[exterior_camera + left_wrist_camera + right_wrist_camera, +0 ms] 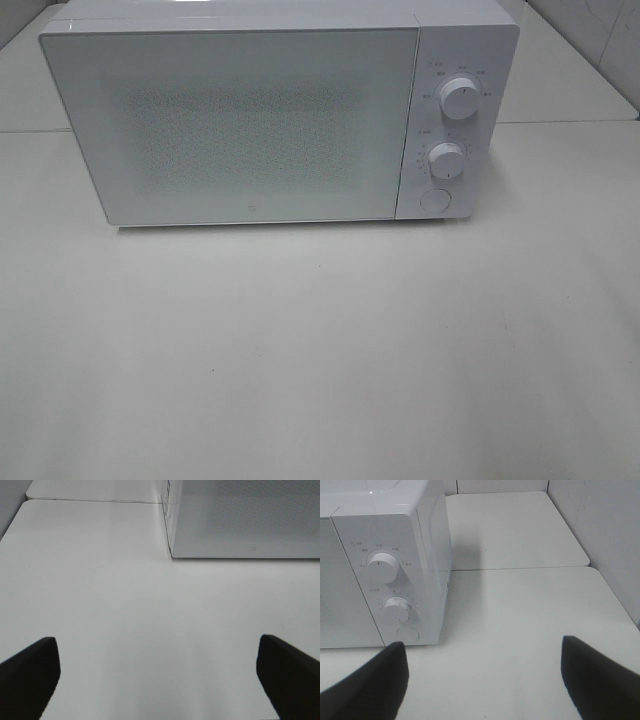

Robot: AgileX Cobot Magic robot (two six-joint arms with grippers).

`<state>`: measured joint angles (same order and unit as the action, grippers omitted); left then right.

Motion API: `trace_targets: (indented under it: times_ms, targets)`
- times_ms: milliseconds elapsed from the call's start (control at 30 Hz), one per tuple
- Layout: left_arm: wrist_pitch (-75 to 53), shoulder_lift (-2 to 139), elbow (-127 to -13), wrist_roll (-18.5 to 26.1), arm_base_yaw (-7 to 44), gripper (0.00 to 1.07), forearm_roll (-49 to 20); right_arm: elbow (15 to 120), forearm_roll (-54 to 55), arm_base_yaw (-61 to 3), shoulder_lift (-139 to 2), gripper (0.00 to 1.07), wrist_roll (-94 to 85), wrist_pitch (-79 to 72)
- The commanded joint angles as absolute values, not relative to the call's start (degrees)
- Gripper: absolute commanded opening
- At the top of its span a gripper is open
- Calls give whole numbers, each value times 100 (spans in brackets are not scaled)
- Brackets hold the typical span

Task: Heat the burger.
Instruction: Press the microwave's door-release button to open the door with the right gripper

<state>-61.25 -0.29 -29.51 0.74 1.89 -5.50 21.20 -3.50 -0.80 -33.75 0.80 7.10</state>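
The burger appeared in none of our views, so we could not place it. Our left end effector and right end effector hung open and empty above the worktop, the closed microwave ahead of them.

A white microwave stands at the back of a white table, its door shut. The door's speckled window fills most of the front. On the control strip right of the door sit two round white knobs, the upper knob above the lower knob, with a round button beneath. A pale wall rises beside the table.
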Motion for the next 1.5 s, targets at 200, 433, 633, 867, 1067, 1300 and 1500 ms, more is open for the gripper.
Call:
trace_targets:
  times_ms: [200,433,633,867,1067,1300,1500]
  targets:
    - [-6113,-103,-2945,46,166,100,-544,1753,-390,-57,-4074,76,206,-1003]
    - [-6113,-103,-2945,46,166,100,-544,1530,-527,-57,-4595,76,527,-2286]
    - [-6113,-103,-2945,46,166,100,-544,1341,-980,-57,-5414,76,934,-3592]
    - [-6113,-103,-2945,46,166,100,-544,1341,-1140,-69,-6486,75,991,-4223]
    - [-6113,-103,-2945,46,166,100,-544,1341,-802,-544,-7099,75,682,-4595]
    - [-6113,-103,-2945,46,166,100,-544,1341,63,-1272,-7758,75,252,-5122]
    - [-6113,-103,-2945,46,166,100,-544,1341,682,-1885,-8302,75,252,-5644]
